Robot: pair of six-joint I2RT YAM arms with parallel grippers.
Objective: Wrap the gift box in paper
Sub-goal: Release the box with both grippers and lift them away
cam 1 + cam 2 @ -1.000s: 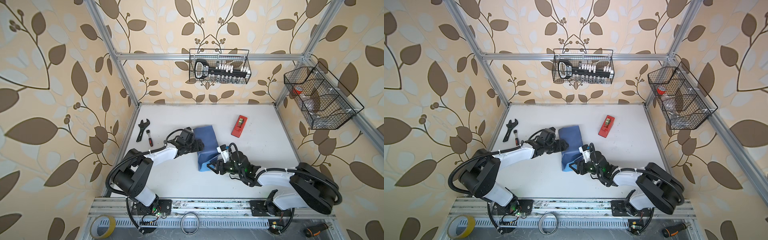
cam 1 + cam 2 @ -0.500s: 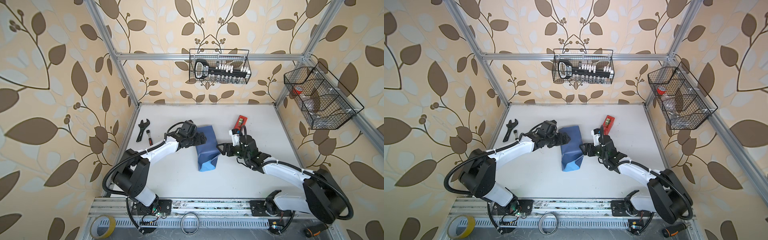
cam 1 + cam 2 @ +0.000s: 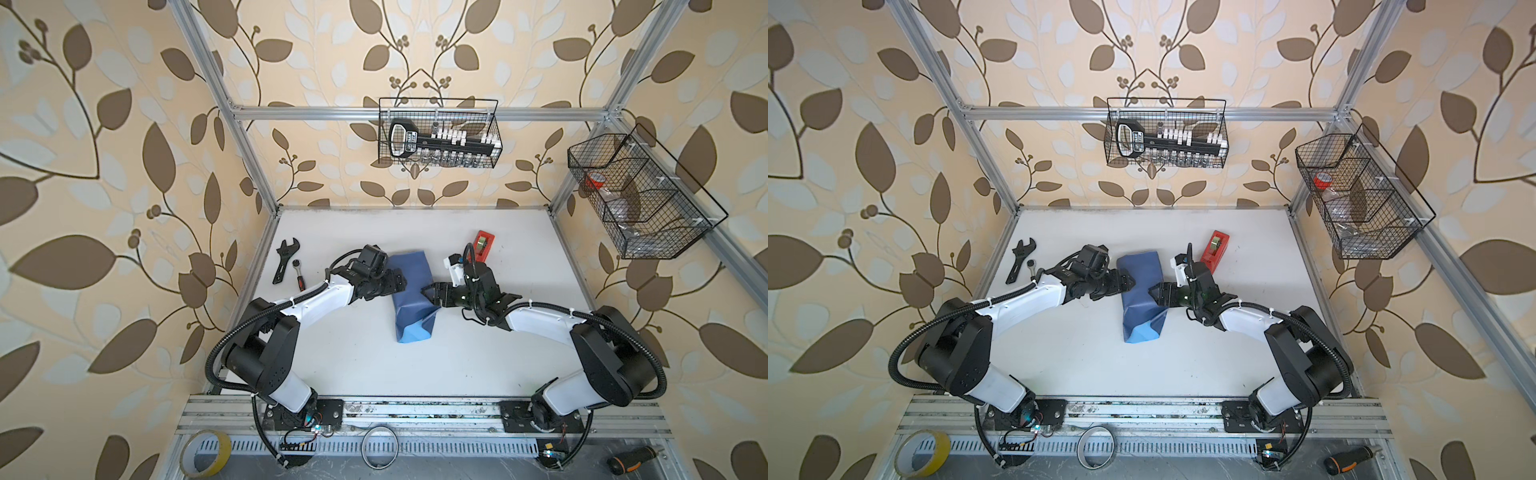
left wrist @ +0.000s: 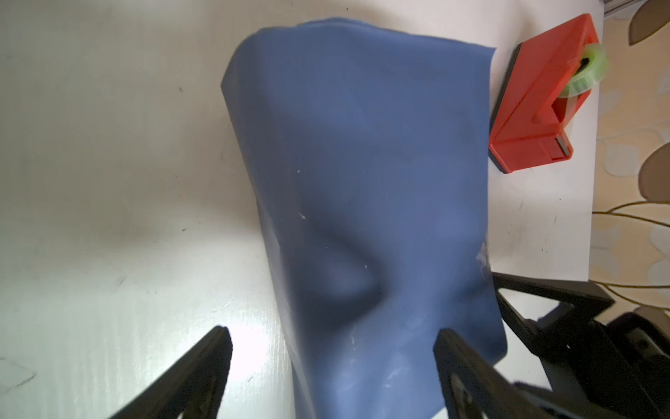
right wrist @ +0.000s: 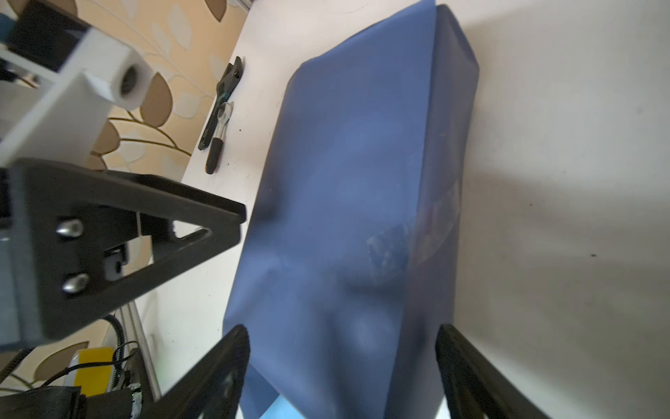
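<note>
Left gripper (image 4: 333,362): jaws wide, holding nothing, tips over the left edge of the paper (image 3: 411,270).
Right gripper (image 5: 344,362): jaws wide, empty, at the paper's right edge; contact unclear.
Paper: folded bundle mid-table, between the grippers.
Box: hidden inside the paper.
Back basket (image 3: 478,120): black socket rack (image 3: 440,143).
Side basket (image 3: 673,237): red item (image 3: 1323,180), clear plastic.
Arms: low, reaching inward, facing each other.

Slate-blue paper (image 3: 411,266) with a light-blue underside, red tape dispenser (image 3: 484,245), white table (image 3: 353,365), leaf-patterned beige walls (image 3: 104,166).
</note>
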